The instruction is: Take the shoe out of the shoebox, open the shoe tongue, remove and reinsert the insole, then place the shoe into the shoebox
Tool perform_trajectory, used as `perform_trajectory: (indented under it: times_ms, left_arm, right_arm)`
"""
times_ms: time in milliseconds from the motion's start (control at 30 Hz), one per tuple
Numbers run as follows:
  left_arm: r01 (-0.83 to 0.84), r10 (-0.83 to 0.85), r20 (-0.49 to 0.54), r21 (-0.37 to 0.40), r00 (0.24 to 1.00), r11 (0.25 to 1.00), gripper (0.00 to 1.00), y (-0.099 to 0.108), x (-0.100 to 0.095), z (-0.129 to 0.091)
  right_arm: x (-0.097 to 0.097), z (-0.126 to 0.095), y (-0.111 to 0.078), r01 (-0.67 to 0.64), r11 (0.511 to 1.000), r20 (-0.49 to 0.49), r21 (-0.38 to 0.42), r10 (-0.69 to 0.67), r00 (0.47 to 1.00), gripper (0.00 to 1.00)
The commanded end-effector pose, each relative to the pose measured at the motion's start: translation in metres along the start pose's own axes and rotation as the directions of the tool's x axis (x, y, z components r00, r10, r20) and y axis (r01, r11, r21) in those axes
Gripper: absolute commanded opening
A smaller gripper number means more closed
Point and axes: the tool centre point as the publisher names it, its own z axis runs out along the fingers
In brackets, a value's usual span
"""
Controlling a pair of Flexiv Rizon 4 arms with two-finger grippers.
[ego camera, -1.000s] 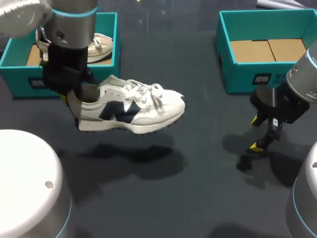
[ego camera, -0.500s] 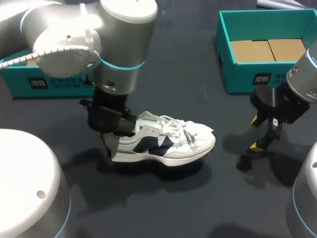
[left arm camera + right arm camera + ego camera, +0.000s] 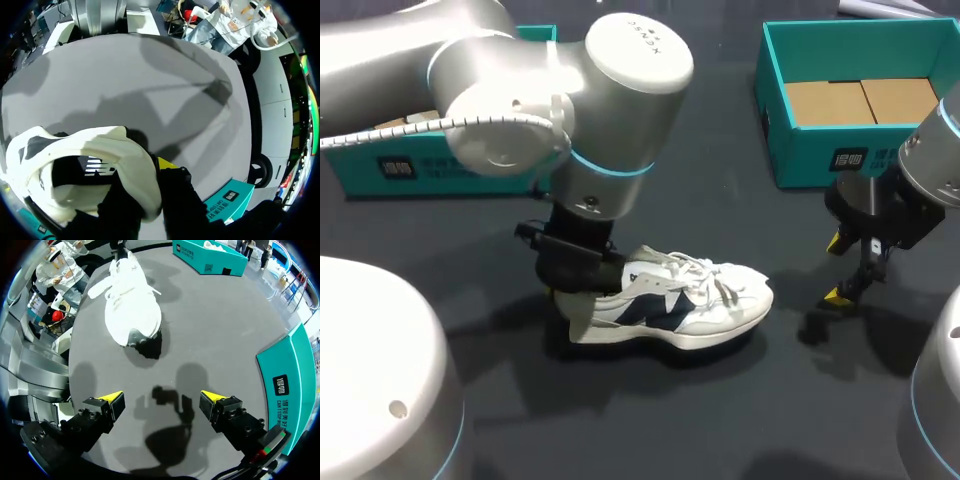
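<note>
Evidently the first step, taking the shoe (image 3: 680, 305) out of its box, was at its end. The shoe sat near the middle of the dark grey desk (image 3: 650, 430), toe towards 3 o'clock and heel towards 9, its sole on the surface or just above it; the shadow beneath was too tight to tell which. The left jaws were clamped on the heel collar, one finger inside the opening and one outside. In the left wrist view the white collar was pinched between them, with a single yellow fingertip (image 3: 167, 163) showing beside it. The right jaws hung wide open, gripping nothing, at about 3 o'clock from the toe, near it but apart, and the shoe lay ahead of them in their own view. To my mind the next move called for settling the shoe flat, pinning the heel with the left jaws, and bringing the right ones in over the laces (image 3: 698, 278) to draw the tongue forward. The laces looked loose-looped, so a snag was a fair risk. The insole could be made out. The desk looked matt and even, likely with grip enough to stop the sole sliding. One teal shoebox (image 3: 360, 175) stood at 10 o'clock, mostly behind the left arm (image 3: 620, 90). A second teal box (image 3: 800, 150) stood at 1 o'clock with its cardboard floor showing. Both were well apart from the shoe, which left working room around it.
</note>
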Motion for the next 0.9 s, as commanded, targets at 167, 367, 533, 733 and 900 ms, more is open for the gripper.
perform_trajectory:
  times_ms: [167,367,533,733,900]
  left_arm:
    - [0.008,-0.008,-0.007,-0.004,1.0,1.0,0.0,0.012,-0.009,0.015]
    - [0.004,-0.005,-0.038,-0.019,0.999,1.0,0.0,0.024,-0.023,0.026]
    - [-0.011,0.008,-0.058,-0.044,0.998,0.999,0.0,0.033,-0.033,0.026]
    - [-0.007,0.004,-0.068,-0.051,0.998,0.999,0.0,0.043,-0.045,0.021]
    - [-0.022,0.018,-0.078,-0.052,0.997,0.998,0.0,0.043,-0.056,0.02]
  right_arm:
    - [0.001,0.0,0.0,0.0,1.0,0.003,0.002,0.0,1.0,1.0]
    - [0.001,0.0,0.0,0.0,1.0,0.003,0.002,0.0,1.0,1.0]
    - [0.001,0.0,0.0,0.0,1.0,0.003,0.002,0.0,1.0,1.0]
    - [0.001,0.0,0.0,0.0,1.0,0.003,0.002,0.0,1.0,1.0]
    - [0.001,0.0,0.0,0.0,1.0,0.003,0.002,0.0,1.0,1.0]
